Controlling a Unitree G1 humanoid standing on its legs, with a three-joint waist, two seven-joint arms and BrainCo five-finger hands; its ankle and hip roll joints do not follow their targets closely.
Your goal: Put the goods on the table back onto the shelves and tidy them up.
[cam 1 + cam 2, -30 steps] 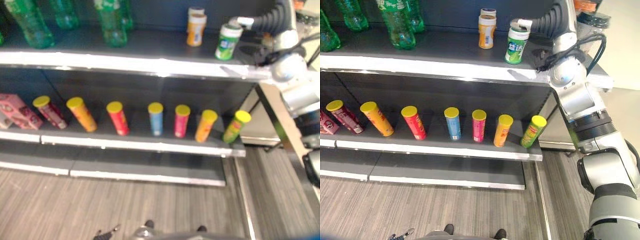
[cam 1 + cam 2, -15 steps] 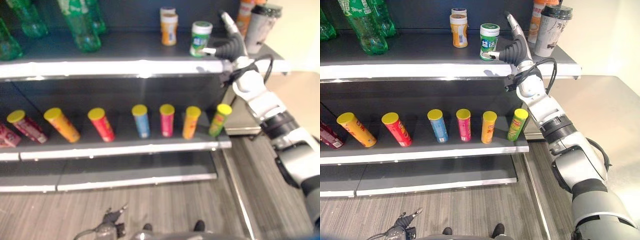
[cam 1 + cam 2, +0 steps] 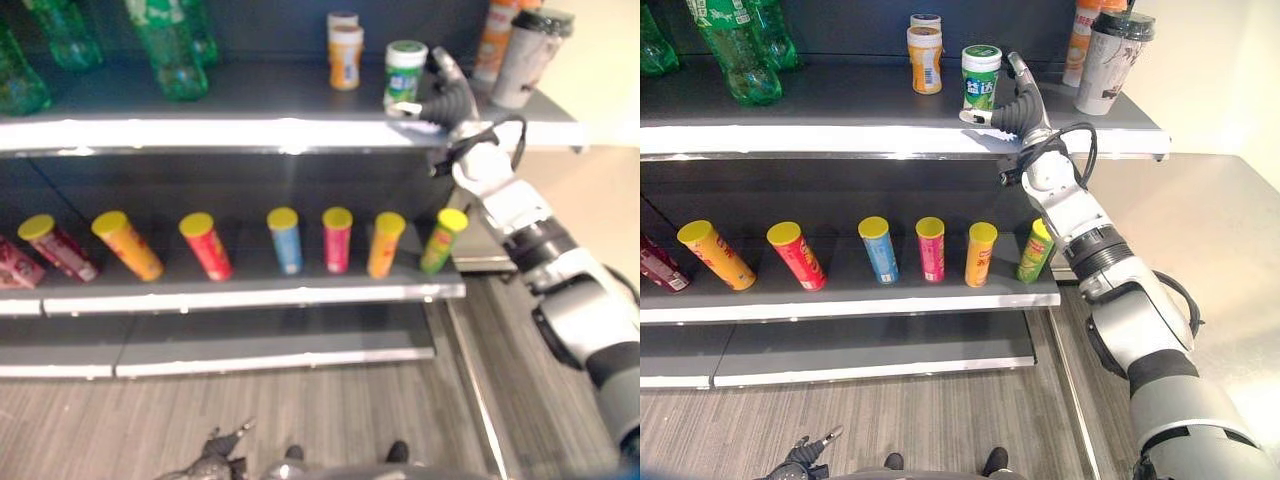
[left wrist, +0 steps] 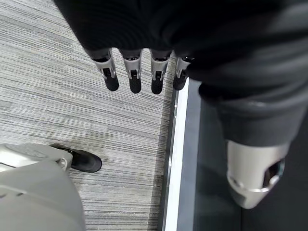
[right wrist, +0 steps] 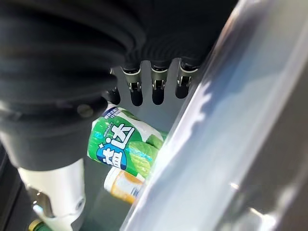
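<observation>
1. Standing upright on the top shelf (image 3: 840, 110), the green-and-white canister (image 3: 981, 77) has a green lid and sits just beside the right hand (image 3: 1018, 108), which is not holding it
2. Reaching up from the lower right, the right hand hovers at the shelf's front edge with its fingers (image 5: 157, 89) straight and relaxed, holding nothing; its thumb points toward the canister's base, with a small gap showing between them
3. Seen from the right wrist, the canister lies past the straight fingers, with an orange-and-white bottle (image 5: 121, 185) beyond it
4. Two orange-and-white bottles (image 3: 925, 52) stand one behind the other to the left of the canister on the same shelf, and green plastic bottles (image 3: 735, 55) stand at the far left
5. A lidded cup (image 3: 1114, 58) and an orange bottle (image 3: 1085, 35) stand at the right end of the top shelf, behind the right hand
6. Lined along the middle shelf (image 3: 850, 300) are yellow-capped tubes (image 3: 930, 248) in orange, red, blue, pink and green, several of them leaning
7. Hanging low over the grey wood-grain floor (image 4: 57, 110), the left hand (image 4: 134, 77) has its fingers straight and empty, close to the edge of the bottom shelf (image 4: 180, 159)
</observation>
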